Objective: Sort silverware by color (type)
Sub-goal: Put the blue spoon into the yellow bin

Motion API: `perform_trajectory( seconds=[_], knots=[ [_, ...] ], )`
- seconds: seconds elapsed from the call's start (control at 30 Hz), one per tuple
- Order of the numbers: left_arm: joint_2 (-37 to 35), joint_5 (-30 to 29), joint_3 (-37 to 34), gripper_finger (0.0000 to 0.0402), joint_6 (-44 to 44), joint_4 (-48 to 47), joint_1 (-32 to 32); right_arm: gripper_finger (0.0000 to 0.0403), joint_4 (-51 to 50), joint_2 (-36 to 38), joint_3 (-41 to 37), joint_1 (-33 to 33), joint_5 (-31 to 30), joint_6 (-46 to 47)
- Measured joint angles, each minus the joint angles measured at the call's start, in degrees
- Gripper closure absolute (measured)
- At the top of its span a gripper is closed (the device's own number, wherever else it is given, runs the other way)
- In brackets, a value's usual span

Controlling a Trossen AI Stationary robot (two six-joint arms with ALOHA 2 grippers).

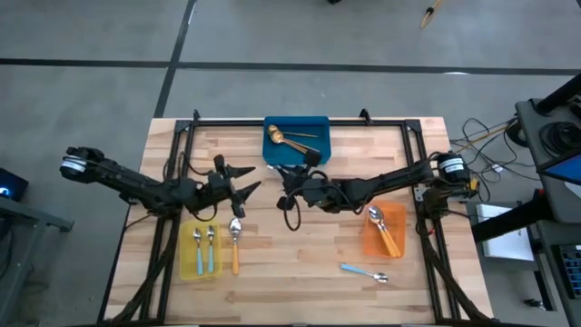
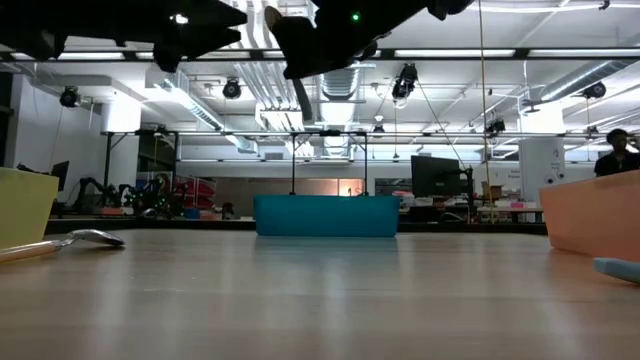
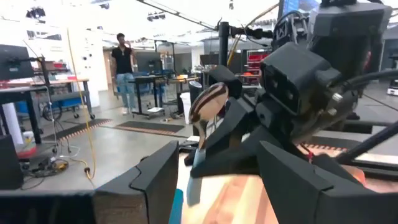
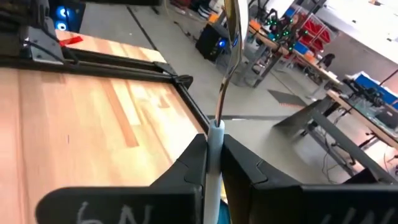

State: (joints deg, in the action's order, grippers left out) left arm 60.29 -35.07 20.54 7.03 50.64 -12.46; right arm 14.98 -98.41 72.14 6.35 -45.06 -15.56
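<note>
- Silverware first: one light-blue-handled spoon with a silver bowl [image 4: 219,140] is pinched by its handle in the right gripper [image 1: 289,179], just in front of the blue rectangular plastic bin [image 1: 313,127], up off the wooden table [image 1: 300,245].
- left gripper [image 1: 247,181] sits to the left of the blue bin, fingers spread wide, nothing in them.
- three all-gold spoons [image 1: 283,141] lie inside the blue bin.
- yellow rectangular bin [image 1: 187,263], front-left of the blue bin, has two blue-handled spoons [image 1: 203,247].
- an orange-handled spoon [image 1: 235,245] lies on the table just beside the yellow bin.
- orange rectangular bin [image 1: 372,243], front-right of the blue bin, holds orange-handled spoons [image 1: 383,230].
- another blue-handled spoon [image 1: 365,272] lies on the table in front of the orange bin.
</note>
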Motion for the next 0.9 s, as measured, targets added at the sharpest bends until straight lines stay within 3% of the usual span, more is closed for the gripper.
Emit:
perform_trajectory(
  seconds=[0.47, 0.9],
  knots=[
    [13.5, -3.2, 9.9, 0.0219, 0.0, 0.3, 3.3, 0.0381, 0.3, 0.1, 0.4, 0.0, -0.1, 0.2],
    [17.6, -3.4, 12.6, 0.0229, -2.6, 0.4, 5.7, 0.038, 0.5, 0.1, 0.4, 0.6, 0.0, -0.5]
  ],
)
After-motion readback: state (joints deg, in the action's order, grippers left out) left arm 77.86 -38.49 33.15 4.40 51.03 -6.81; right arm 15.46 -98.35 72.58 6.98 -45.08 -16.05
